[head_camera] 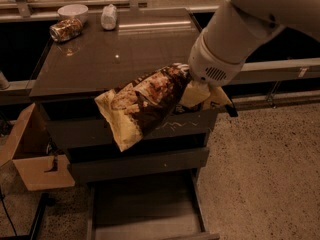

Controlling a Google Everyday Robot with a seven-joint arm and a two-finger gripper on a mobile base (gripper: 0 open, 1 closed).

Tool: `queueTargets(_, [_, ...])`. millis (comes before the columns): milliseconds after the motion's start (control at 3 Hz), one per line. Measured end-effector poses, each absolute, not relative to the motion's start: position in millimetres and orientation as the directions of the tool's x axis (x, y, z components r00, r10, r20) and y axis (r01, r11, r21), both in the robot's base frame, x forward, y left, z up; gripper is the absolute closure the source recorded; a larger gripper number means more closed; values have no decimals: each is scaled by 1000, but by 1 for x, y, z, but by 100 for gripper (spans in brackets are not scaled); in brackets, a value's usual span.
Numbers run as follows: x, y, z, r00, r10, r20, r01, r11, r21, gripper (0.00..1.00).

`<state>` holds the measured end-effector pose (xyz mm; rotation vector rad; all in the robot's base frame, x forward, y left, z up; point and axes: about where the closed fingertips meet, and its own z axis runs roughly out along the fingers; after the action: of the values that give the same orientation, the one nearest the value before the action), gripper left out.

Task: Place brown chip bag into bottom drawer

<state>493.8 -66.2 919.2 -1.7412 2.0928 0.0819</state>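
Observation:
The brown chip bag (140, 104) hangs in the air in front of the cabinet's top edge, its pale yellow end pointing down-left. My gripper (192, 95) is shut on the bag's right end, below the large white wrist. The bottom drawer (145, 209) is pulled open below, its flat floor showing; the bag is well above it, level with the top drawer front. The gripper's fingers are mostly hidden by the bag and the wrist.
On the cabinet top (115, 54) at the back stand a small shiny can (66, 29) lying on its side, a white bowl (73, 11) and a small white packet (108, 17). An open cardboard box (35, 159) sits on the floor at the left.

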Motion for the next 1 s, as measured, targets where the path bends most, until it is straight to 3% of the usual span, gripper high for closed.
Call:
queueTargets(667, [514,-86,847,-138,-852,-505,-951,257,-174,100])
queueTargets(1000, [525,-85,819,-101,-863,-495,-958,218,-184,100])
